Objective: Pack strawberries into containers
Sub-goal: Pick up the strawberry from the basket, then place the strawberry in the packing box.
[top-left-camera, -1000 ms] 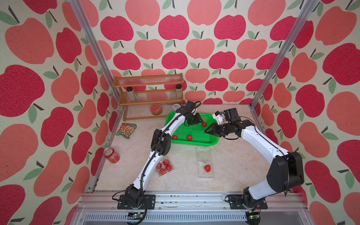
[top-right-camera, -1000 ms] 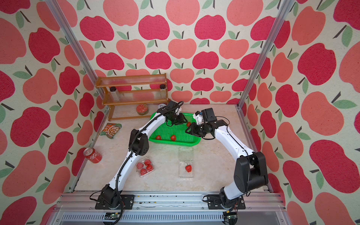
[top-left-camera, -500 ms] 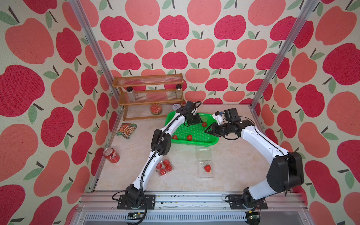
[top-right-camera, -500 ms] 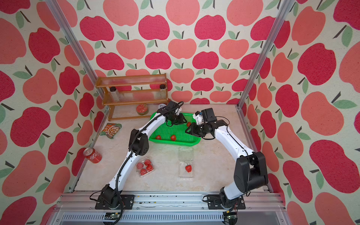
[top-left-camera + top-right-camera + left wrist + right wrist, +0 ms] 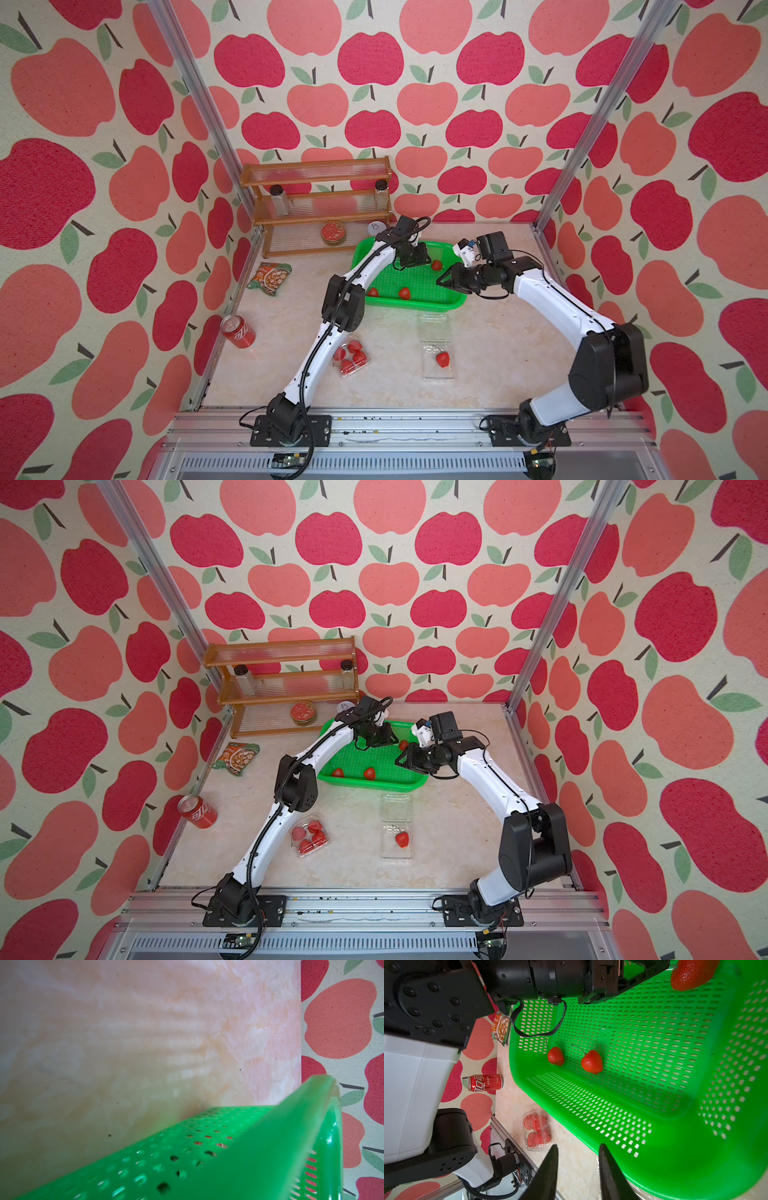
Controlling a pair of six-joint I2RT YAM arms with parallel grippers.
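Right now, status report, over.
Left tool at far berry in basket, grip unclear. Right tool open, empty, hovering close. Two more berries in basket; open box holds one.

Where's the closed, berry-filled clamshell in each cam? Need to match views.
Top view: filled clamshell on the table, robot-side of the green basket, left of the open clamshell.
Top view: filled clamshell, same spot.
Left wrist: not in it.
Right wrist: filled clamshell on the table outside the basket wall, just beyond the right claw.
Shared landmark: the green basket, in all four views.
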